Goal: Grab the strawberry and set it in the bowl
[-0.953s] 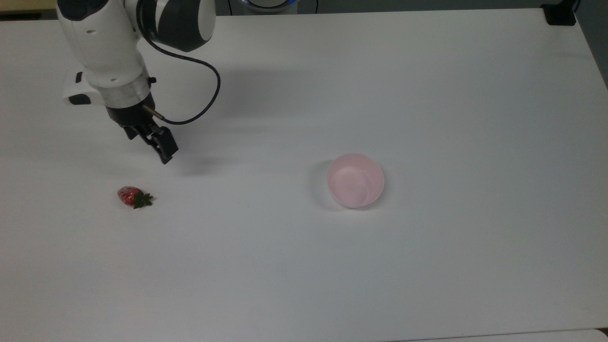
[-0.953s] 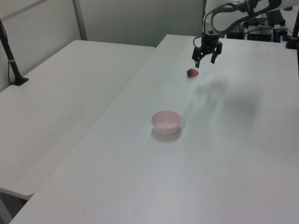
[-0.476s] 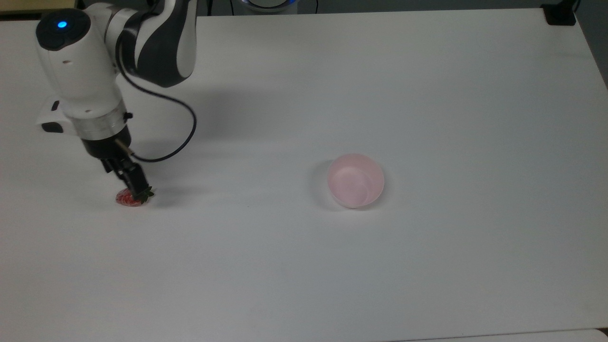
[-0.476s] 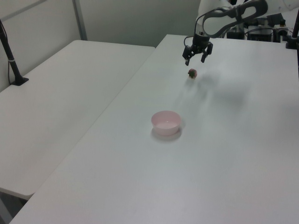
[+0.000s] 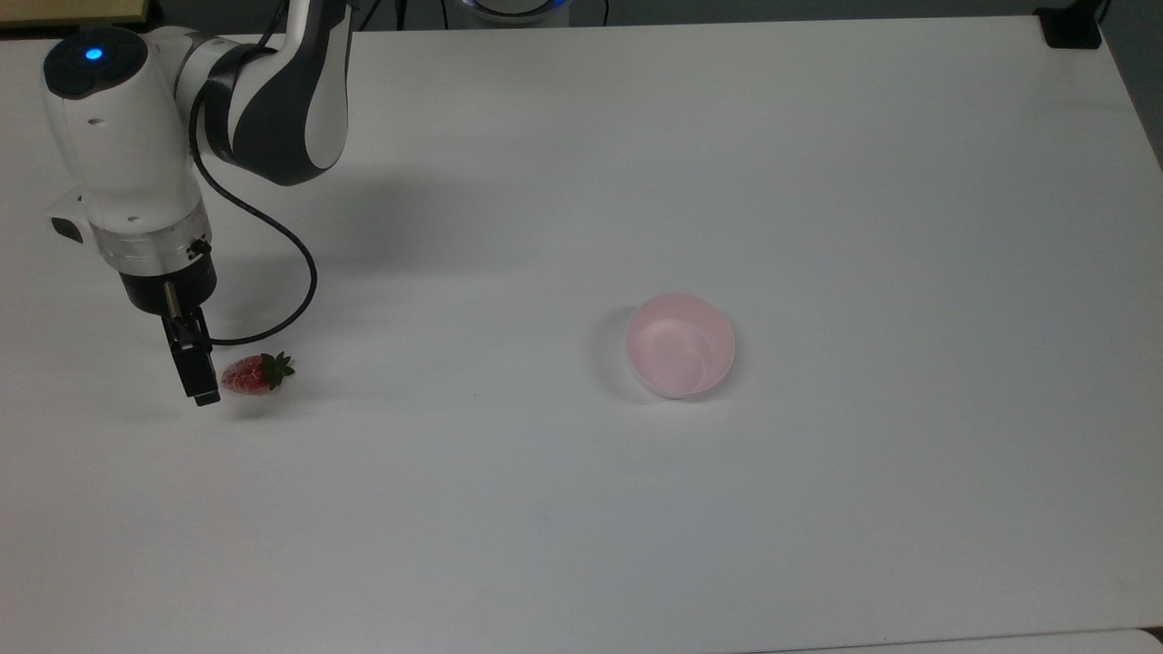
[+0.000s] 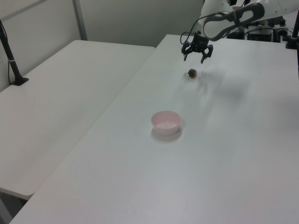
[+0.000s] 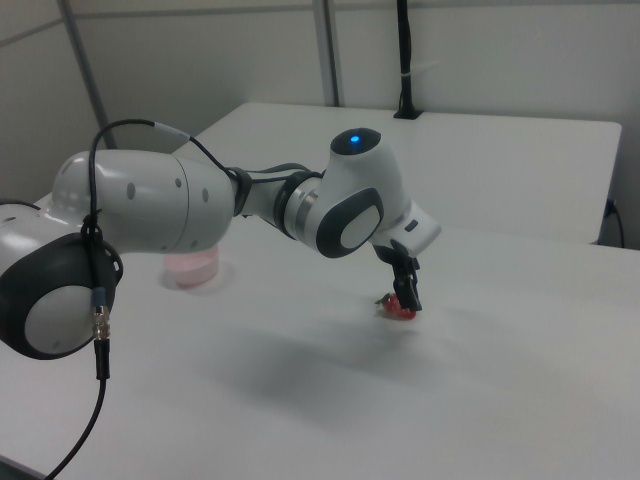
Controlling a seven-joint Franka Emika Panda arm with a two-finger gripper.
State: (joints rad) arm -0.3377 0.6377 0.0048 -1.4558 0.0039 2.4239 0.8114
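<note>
The strawberry [image 5: 249, 374] lies on its side on the white table [image 5: 818, 182], toward the top view's left and about halfway between the far and near edges as the top view shows them. Its green leafy cap points toward the top view's right and its red tip toward the top view's left. In the left view the strawberry [image 6: 192, 73] is a small dark spot far up the table, and in the right view the strawberry [image 7: 399, 308] shows as a red patch just under the black fingers.

The gripper [image 5: 195, 368] hangs from the white and grey arm [image 5: 127, 154] with its fingers pointing down at the table. In the top view one black finger stands just beside the strawberry's red tip, on the side toward the top view's left; whether it touches the fruit cannot be told. In the left view the gripper [image 6: 196, 50] sits above and just behind the strawberry, and its two fingers stand clearly spread apart with nothing between them. The strawberry rests on the table, not held.

The pink bowl [image 5: 680, 345] stands upright near the middle of the table, well apart from the strawberry, toward the top view's right. In the left view the bowl [image 6: 166, 122] is nearer the camera than the fruit, and nothing lies in it.

A black cable [image 5: 282, 263] loops from the arm's wrist down toward the table beside the gripper.
</note>
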